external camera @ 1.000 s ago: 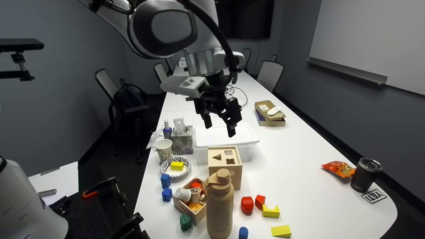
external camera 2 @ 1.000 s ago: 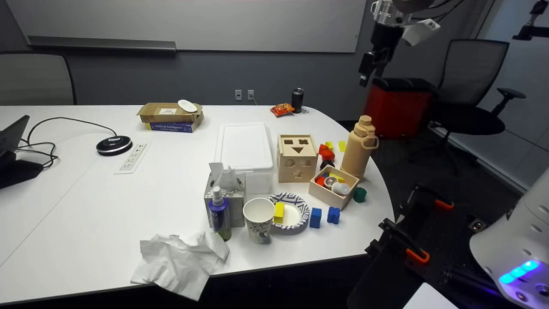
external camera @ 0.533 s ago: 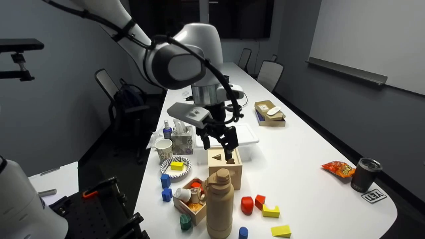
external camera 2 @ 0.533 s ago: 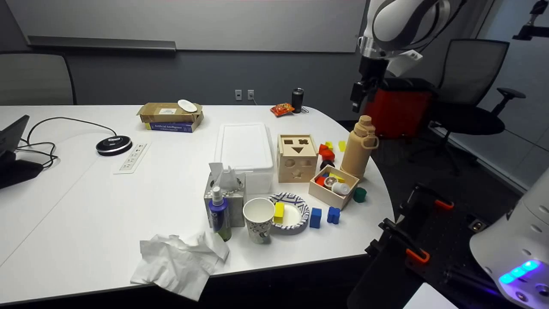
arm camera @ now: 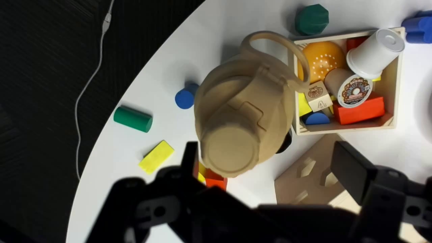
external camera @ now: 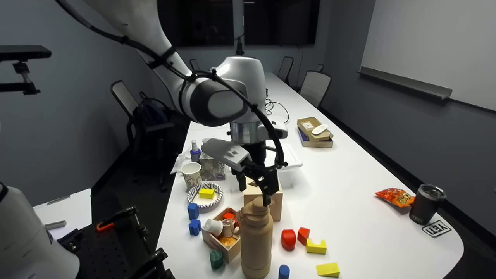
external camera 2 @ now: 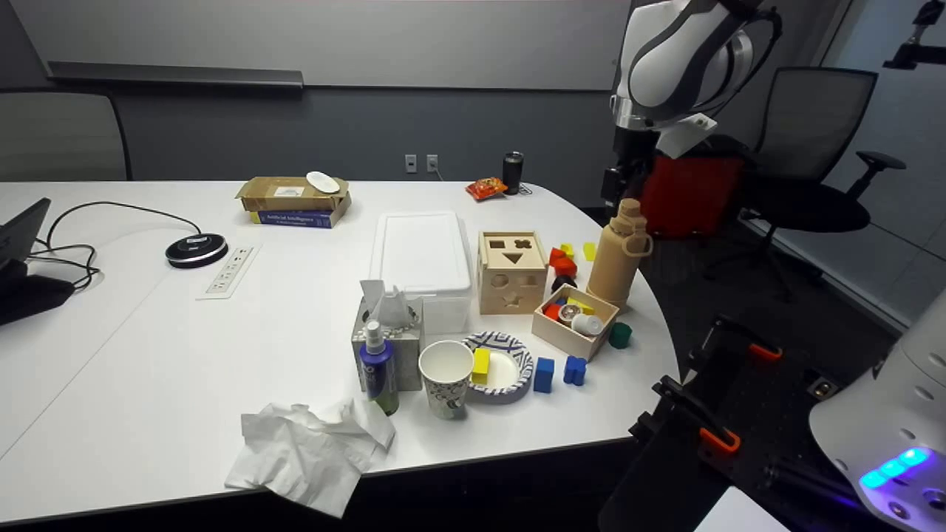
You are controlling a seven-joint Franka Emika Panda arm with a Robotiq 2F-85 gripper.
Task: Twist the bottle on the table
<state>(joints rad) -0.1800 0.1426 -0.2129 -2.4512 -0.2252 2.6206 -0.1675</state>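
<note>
The tall tan bottle (external camera: 256, 242) stands upright on the white table (external camera: 348, 201); it shows in an exterior view (external camera 2: 616, 262) and, from above, in the wrist view (arm camera: 243, 98). Its round cap (arm camera: 231, 150) and loop handle are visible. My gripper (arm camera: 266, 153) is open with nothing between its fingers. In the wrist view one finger is close beside the cap's left side; the other is well to the right, over the wooden block. In both exterior views the gripper (external camera: 254, 192) (external camera 2: 613, 191) is at about cap height. I cannot tell whether a finger touches the cap.
The pale wooden block with holes (external camera: 273, 199) stands close to the bottle. A small wooden box (arm camera: 347, 128) of toys and cups is beside the handle. Loose coloured blocks (external camera: 316, 247) lie around. The table's curved edge (arm camera: 135, 79) runs close by the bottle.
My gripper has come down from high above the table to the height of the bottle's cap. It stays open. The bottle and other objects have not moved.
</note>
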